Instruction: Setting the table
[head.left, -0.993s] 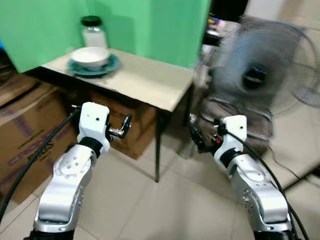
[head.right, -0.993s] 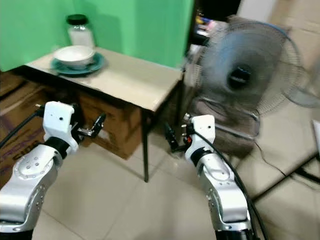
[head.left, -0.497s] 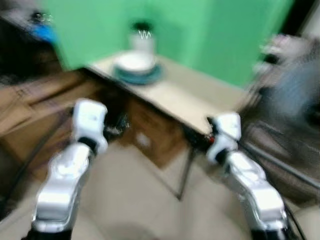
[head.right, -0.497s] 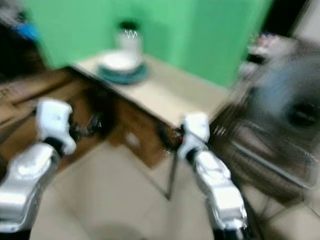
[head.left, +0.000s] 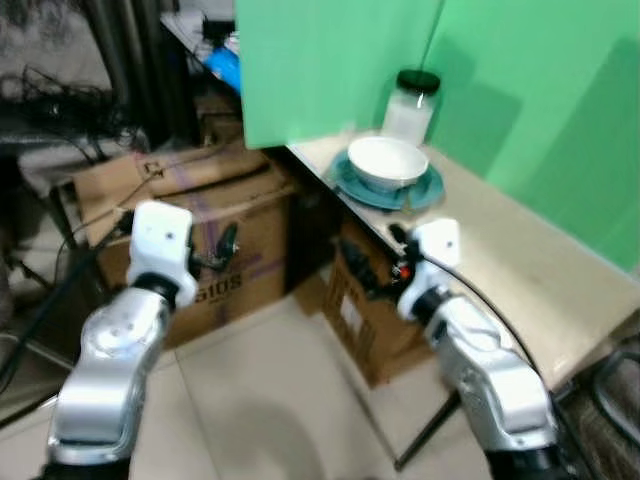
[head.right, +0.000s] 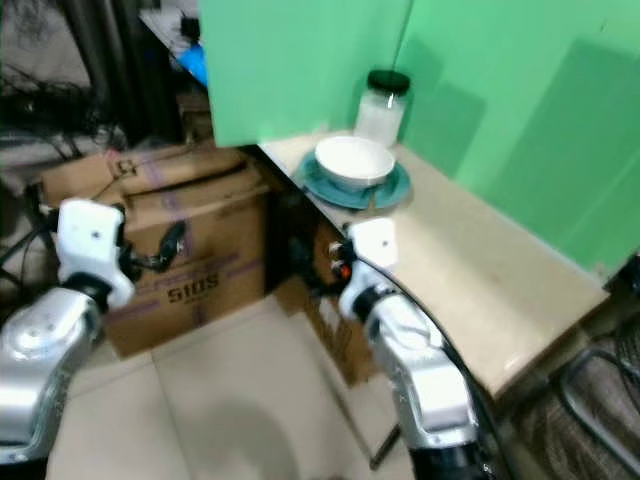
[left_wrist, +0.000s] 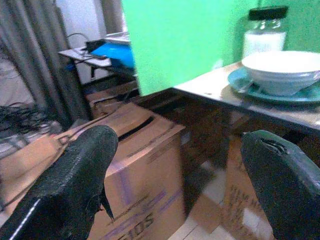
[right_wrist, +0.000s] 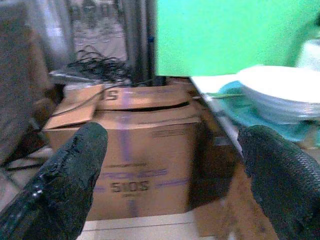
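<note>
A white bowl (head.left: 387, 162) sits on a teal plate (head.left: 420, 190) at the far left corner of the beige table (head.left: 520, 270), about 1 o'clock in the head view, with a black-lidded jar (head.left: 410, 105) just behind it against the green backdrop (head.left: 330, 60). The left gripper (left_wrist: 180, 175) and right gripper (right_wrist: 172, 175) both hang in the air with fingers spread wide apart, holding nothing. Between them and the table stand cardboard boxes (head.left: 215, 230) on the tiled floor (head.left: 270, 420), at 11 o'clock and under the table's edge.

Bare bench (head.left: 520, 265) top lies open on the right of the teal plate (head.left: 388, 188). A bowl (head.left: 388, 161) on that plate and a jar (head.left: 411, 105) just behind crowd the green-walled corner. Cardboard boxes (head.left: 215, 250) block the floor beside and under the bench.
</note>
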